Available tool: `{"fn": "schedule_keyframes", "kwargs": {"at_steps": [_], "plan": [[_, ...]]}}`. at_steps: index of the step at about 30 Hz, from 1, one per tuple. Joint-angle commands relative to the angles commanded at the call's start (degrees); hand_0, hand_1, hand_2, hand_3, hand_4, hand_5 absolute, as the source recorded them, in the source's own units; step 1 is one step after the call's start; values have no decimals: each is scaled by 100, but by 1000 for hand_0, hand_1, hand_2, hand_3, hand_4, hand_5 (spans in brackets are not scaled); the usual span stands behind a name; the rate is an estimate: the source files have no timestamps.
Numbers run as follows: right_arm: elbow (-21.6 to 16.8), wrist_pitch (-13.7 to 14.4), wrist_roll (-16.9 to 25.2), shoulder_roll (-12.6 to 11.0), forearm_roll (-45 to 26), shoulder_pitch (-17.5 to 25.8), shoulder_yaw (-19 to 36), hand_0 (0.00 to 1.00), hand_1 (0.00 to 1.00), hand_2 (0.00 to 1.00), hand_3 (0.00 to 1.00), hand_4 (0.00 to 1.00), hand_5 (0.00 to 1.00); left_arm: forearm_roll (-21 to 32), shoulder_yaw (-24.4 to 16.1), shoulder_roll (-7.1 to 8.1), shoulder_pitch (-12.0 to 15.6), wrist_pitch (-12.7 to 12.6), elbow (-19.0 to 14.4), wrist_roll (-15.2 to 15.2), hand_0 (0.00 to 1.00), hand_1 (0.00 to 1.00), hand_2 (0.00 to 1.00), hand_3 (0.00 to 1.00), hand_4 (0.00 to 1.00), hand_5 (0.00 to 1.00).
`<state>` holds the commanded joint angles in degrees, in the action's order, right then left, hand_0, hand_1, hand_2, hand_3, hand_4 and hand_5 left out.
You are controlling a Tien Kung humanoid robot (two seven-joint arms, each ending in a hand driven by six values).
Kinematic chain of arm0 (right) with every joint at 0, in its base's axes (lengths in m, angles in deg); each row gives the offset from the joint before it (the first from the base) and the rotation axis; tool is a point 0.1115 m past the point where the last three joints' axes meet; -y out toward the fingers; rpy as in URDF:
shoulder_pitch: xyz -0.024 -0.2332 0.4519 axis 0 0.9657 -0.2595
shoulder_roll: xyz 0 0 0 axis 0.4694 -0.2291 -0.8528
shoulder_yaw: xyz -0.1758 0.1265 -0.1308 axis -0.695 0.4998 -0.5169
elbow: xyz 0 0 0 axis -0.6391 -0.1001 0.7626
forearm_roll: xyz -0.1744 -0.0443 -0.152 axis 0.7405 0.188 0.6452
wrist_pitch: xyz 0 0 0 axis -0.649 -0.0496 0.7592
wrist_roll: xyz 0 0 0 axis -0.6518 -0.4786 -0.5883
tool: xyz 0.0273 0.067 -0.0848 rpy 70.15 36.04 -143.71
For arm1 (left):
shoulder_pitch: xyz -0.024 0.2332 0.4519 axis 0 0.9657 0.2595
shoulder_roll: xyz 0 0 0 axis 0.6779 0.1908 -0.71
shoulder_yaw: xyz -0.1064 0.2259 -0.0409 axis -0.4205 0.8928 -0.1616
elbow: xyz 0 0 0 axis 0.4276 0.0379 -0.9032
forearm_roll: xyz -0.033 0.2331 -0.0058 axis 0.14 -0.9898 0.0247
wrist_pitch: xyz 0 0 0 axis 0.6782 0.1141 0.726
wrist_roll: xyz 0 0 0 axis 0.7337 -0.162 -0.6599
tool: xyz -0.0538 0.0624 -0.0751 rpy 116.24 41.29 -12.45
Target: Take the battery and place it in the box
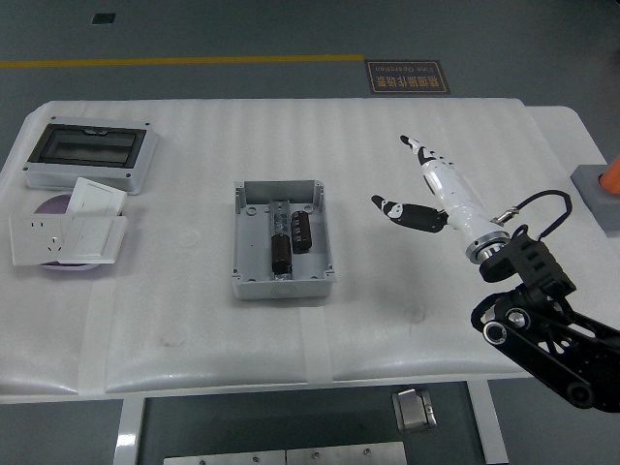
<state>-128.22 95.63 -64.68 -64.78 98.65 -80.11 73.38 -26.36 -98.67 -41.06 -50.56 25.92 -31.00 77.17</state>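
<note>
Two batteries (290,237) in one box (283,239).
I saw my right hand (426,187) spread, holding nothing, over the tabletop (465,136) beside it.

The counter (194,310) is white with a faint ribbed texture. The box (254,254) is light grey, and the batteries (290,238) in it are black. The right hand (438,189) is white with black fingertips, on a black arm (542,320). At the left, a grey enclosure (85,155) has a dark window, and a white socket plate (66,237) lies over a pale purple disc (53,204). The floor (242,34) is dark grey with a yellow stripe (174,61).
</note>
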Motion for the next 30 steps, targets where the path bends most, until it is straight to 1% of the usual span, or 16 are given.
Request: {"fn": "schedule_keyframes", "kwargs": {"at_steps": [1,5,8,11,16,19,22,30], "plan": [[-12,11,108,-25,-142,124,206,998,998,998,998,835,445,-7,-4,5,-4,2,-1,3,601,678,555,566,584,108],[-22,18,572,-34,-783,638,1111,998,998,998,998,835,445,-17,-10,16,-27,7,-1,-3,601,678,555,566,584,108],[-51,41,760,-26,-1161,879,1682,998,998,998,998,831,448,-18,-14,21,-38,-3,0,-17,601,678,555,565,584,107],[-82,85,869,-19,-1457,1005,2208,998,998,998,998,831,448,12,-5,16,-35,-16,-3,-16,601,678,555,565,584,107],[-65,142,977,12,-1630,1098,2869,998,998,998,998,830,445,120,65,-13,-23,-36,-2,-20,601,679,555,566,585,105],[-54,152,982,16,-1625,1119,3127,998,998,998,998,827,446,160,92,-31,-33,-48,0,-32,601,679,554,566,588,104],[-34,160,965,18,-1597,1127,3246,998,998,998,998,827,446,173,96,-35,-44,-59,-1,-36,601,679,554,566,588,104],[-13,179,936,29,-1567,1155,3400,995,998,998,998,823,441,188,97,-39,-48,-78,-4,-21,601,678,555,566,588,111]]}}
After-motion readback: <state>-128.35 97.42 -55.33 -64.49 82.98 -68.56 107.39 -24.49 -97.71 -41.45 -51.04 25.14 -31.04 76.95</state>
